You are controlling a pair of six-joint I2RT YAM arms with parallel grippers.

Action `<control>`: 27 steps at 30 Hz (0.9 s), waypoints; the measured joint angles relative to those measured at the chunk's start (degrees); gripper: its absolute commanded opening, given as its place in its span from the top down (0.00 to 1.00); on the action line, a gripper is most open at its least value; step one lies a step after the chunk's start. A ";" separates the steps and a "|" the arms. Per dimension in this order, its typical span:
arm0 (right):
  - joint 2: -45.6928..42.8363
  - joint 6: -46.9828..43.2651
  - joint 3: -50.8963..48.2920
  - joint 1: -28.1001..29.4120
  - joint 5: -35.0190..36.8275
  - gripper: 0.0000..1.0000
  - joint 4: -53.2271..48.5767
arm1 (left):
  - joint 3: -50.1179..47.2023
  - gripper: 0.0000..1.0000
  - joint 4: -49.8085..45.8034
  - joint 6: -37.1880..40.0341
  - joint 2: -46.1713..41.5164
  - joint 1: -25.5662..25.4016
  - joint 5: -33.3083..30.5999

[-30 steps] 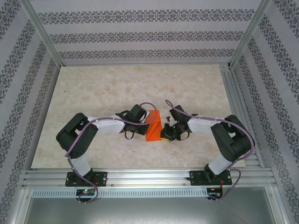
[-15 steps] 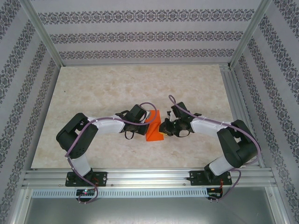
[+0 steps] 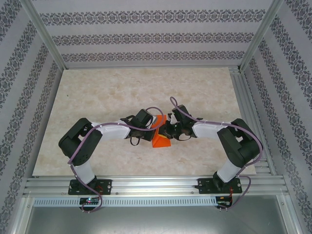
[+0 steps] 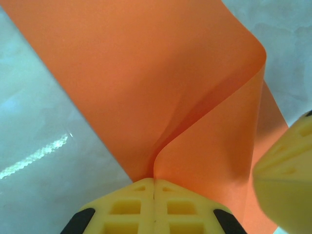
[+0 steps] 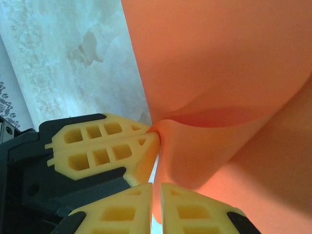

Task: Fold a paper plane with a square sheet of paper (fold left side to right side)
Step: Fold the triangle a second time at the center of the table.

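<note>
The square sheet of paper [image 3: 161,140] is bright orange and lies mid-table, bent over on itself between the two grippers. My left gripper [image 3: 154,127] is shut on one edge of it. In the left wrist view the sheet [image 4: 146,73] rises from the closed left gripper [image 4: 154,181] and curls over to the right. My right gripper [image 3: 167,130] is slightly open at the sheet's other edge. In the right wrist view the paper [image 5: 219,58] runs down into the narrow slit of the right gripper [image 5: 156,192], right beside the left gripper [image 5: 155,135]. A paper plane is out of view.
The marbled tabletop [image 3: 122,87] stretches wide behind and to both sides of the paper. Aluminium rails [image 3: 156,185] run along the near edge and patterned walls enclose the cell. A right fingertip [image 4: 287,165] shows close beside the sheet.
The right arm has swung left, bringing its gripper and the paper's edge up against the left gripper. The orange patch seen from above has narrowed. The left arm has held still.
</note>
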 measured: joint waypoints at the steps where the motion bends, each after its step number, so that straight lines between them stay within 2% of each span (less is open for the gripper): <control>1: 0.31 0.15 0.13 0.09 0.00 0.87 0.04 | 0.00 0.99 0.00 0.00 0.00 0.00 0.00; 27: 2.86 -2.47 1.36 0.09 1.16 0.87 -3.98 | 0.00 0.99 0.02 -0.04 0.00 0.00 -0.07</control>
